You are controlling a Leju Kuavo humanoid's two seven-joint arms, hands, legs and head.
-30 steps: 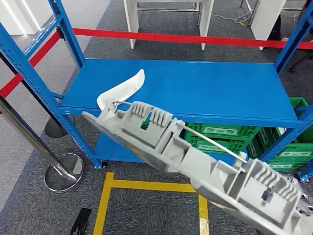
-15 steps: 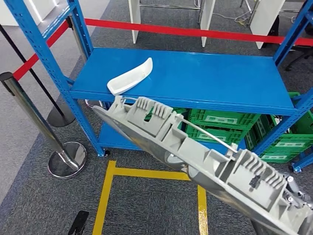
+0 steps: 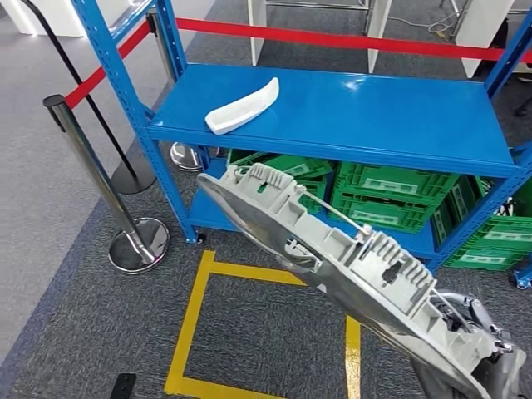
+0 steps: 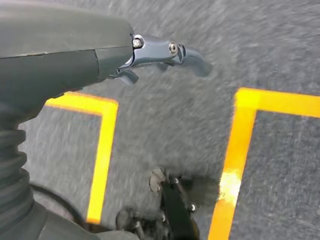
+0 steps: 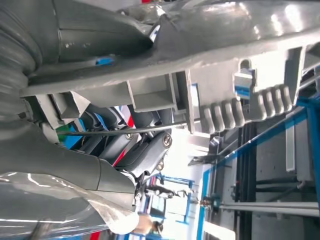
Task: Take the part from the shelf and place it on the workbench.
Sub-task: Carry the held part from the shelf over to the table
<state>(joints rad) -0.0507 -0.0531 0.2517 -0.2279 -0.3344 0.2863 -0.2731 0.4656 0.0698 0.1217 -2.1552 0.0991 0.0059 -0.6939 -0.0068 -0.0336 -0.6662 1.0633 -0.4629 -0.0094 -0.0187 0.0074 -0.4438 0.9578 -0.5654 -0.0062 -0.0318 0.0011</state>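
A long grey ribbed plastic part (image 3: 326, 249) slants across the head view, from in front of the shelf down to the lower right corner. My right hand (image 3: 471, 326) grips its near end, dark fingers curled over the edge. In the right wrist view the fingers (image 5: 145, 145) wrap around the part (image 5: 226, 55) beside its thin metal rod. My left hand (image 4: 75, 55) hangs over the grey carpet, holding nothing, its fingers (image 4: 166, 50) stretched out. A white curved part (image 3: 243, 106) lies on the blue shelf (image 3: 389, 116).
Green crates (image 3: 389, 195) fill the shelf's lower level. A chrome stanchion (image 3: 94, 162) with a round base stands left of the shelf, and red barrier tape (image 3: 352, 39) runs behind it. Yellow floor lines (image 3: 194, 324) mark a square on the carpet in front.
The whole picture has shifted, so the camera has moved: the shelf now sits higher and further right. The grey part stays in my right hand, its far end now further right in the picture.
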